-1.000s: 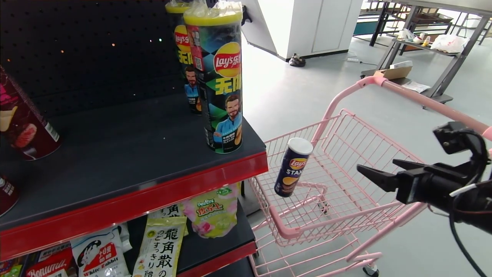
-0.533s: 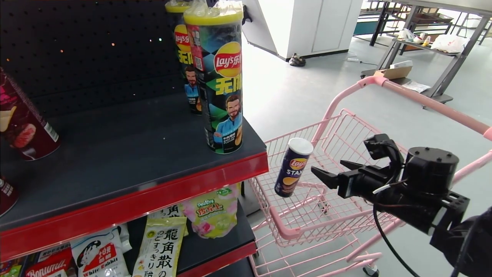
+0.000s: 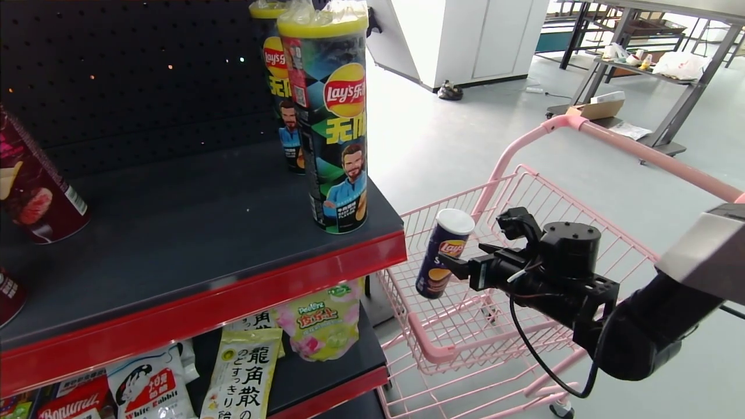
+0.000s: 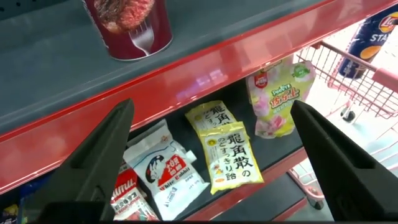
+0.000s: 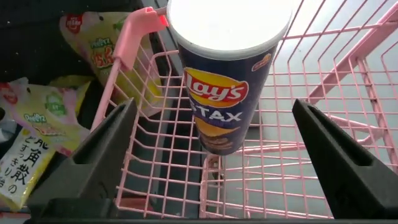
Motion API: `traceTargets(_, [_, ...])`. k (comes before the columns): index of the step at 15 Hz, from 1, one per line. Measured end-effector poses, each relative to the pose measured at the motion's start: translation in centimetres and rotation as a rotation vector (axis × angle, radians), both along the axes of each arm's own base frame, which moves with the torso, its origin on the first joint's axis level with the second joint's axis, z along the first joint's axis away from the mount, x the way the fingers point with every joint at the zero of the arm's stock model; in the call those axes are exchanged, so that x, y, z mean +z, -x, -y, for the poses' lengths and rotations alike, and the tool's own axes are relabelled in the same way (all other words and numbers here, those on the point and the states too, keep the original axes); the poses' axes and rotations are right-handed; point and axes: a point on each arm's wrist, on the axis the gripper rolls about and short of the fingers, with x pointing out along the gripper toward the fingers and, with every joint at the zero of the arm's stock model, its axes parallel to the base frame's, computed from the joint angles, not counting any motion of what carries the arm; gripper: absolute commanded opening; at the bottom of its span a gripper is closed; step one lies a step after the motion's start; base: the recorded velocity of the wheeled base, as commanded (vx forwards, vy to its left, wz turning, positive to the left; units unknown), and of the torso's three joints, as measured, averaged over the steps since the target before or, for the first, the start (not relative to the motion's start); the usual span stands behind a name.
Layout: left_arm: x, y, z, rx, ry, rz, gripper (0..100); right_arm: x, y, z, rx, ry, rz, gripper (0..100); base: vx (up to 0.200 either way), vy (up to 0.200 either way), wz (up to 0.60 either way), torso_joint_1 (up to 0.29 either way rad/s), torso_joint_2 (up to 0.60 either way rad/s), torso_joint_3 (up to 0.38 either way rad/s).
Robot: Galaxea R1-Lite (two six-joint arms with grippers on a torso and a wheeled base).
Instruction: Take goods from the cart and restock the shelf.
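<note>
Head view: the task item, a dark blue chip can with a white lid (image 3: 449, 234), sits inside the pink shopping cart (image 3: 505, 156), at the basket corner nearest the shelf. It is tilted, lid up. The right gripper (image 3: 460, 254) is level with the can's middle, reaching in over the basket from the far side of the cart. Its fingers are spread wide. In the right wrist view the can (image 5: 227, 106) stands centred between the two fingers (image 5: 87, 168), with a clear gap on each side and no contact that I can see. I cannot tell how far past the fingertips the can lies. The left gripper (image 4: 212, 106) hangs in front of the shelf's red front edge (image 4: 205, 68), fingers spread apart with nothing between them. Beyond it, snack bags lie on the lower shelf: a yellow-green bag (image 4: 233, 162), a white bag (image 4: 165, 171) and a pink-and-green bag (image 4: 277, 99). On the dark upper shelf board (image 3: 174, 227), two tall chip cans with yellow lids stand upright at the end next to the cart, one (image 3: 334, 128) close behind the red edge and the other (image 3: 273, 70) directly behind it. A dark red can (image 3: 35, 192) stands well apart from them at the opposite end.
</note>
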Motion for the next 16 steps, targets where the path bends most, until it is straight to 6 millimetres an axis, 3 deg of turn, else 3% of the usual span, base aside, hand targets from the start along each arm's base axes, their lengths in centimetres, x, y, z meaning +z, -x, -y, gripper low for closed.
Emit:
traceTargets(10, [0.0,0.0,0.0,0.015,-0.001,-0.002,100,-2.3,-4.6,-0.8,-0.044,0.0,0.012,100,0.0,0.0,0.0,0.0,0.0,0.0])
traceTargets(16, [-0.1,0.0,0.0,0.018,-0.001,-0.004,100,-2.0,-7.0,-1.4,-0.048,-0.013,0.044,100,0.0,0.0,0.0,0.0,0.0,0.0])
